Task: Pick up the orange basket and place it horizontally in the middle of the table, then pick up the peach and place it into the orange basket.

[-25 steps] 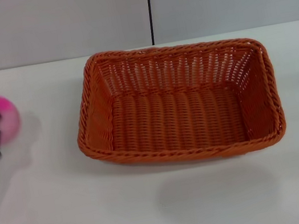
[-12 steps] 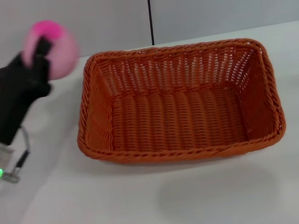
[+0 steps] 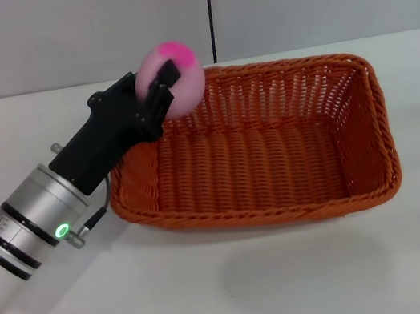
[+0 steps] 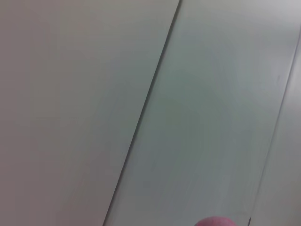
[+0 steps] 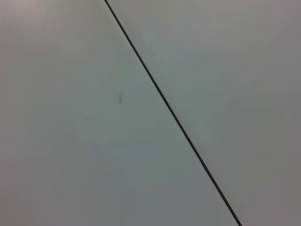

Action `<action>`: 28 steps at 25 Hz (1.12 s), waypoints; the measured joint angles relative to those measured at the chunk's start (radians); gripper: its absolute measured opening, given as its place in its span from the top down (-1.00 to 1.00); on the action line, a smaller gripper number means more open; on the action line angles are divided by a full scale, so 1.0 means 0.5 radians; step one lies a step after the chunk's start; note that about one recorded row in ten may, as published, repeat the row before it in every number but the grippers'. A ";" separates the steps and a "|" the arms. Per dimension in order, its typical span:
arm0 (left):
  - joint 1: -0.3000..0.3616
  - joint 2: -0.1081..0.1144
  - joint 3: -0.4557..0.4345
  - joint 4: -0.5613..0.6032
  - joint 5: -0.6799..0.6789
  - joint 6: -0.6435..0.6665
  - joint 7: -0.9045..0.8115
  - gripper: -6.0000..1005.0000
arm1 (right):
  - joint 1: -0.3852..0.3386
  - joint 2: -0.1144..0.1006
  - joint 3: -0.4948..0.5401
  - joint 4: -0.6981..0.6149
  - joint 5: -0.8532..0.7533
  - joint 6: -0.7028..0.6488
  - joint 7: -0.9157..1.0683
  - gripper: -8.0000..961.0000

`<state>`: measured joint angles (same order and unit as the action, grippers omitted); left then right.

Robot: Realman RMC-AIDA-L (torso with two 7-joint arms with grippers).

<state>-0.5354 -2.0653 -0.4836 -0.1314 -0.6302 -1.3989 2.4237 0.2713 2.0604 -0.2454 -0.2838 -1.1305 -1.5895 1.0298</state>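
- Small round pale pink peach [image 3: 172,80] with a bright magenta blotch on top: held aloft, over the basket's corner at about 10 o'clock from the basket's middle, above the rim and not yet inside.
- Looks light and smooth, ball-like; judged liable to roll once released and to slip if squeezed off-centre. No sign of denting under the grip, though softness cannot be told from here.
- Best held as now, across the widest part, with fingers on opposite sides.
- Seen again in the left wrist view only as a pink sliver at the frame edge [image 4: 215,221].
- Black left gripper [image 3: 164,90], clamped around the peach, one dark finger [image 3: 165,74] lying across its near face; silver arm segment reaching in from 8 o'clock.
- Large rectangular orange woven wicker-style basket [image 3: 252,156] with braided rim and sloping slatted sides: long side lying across the view, resting around the middle of the table, nothing in it yet.
- Looks stiff and far roomier than the fruit; judged forgiving of an imprecise drop, though a lower release toward the centre should limit bouncing.
- Broad flat plain white tabletop [image 3: 297,280] under the basket.
- Right gripper: not visible in any view; right wrist view shows only a pale wall with a dark seam.
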 joint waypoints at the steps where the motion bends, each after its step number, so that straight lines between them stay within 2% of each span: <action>1: 0.000 0.000 -0.002 -0.012 0.000 0.022 0.000 0.57 | 0.000 0.000 0.000 0.000 0.000 0.001 0.000 0.22; 3: 0.001 0.002 -0.002 -0.020 0.000 0.042 0.011 0.43 | 0.000 0.000 0.000 0.000 0.000 0.002 -0.001 0.22; 14: -0.001 0.001 -0.002 -0.022 -0.012 0.045 0.026 0.02 | 0.004 0.002 0.000 0.000 0.000 0.010 -0.003 0.22; 26: 0.020 0.004 -0.007 -0.019 -0.019 0.000 0.027 -0.65 | 0.005 0.000 0.000 0.000 0.000 0.016 -0.004 0.22; 28: 0.020 0.004 -0.007 -0.019 -0.019 0.000 0.027 -0.65 | -0.001 0.002 0.000 0.000 0.000 0.016 -0.004 0.22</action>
<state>-0.5253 -2.0634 -0.4870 -0.1407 -0.6397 -1.3989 2.4371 0.2710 2.0612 -0.2454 -0.2838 -1.1305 -1.5814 1.0277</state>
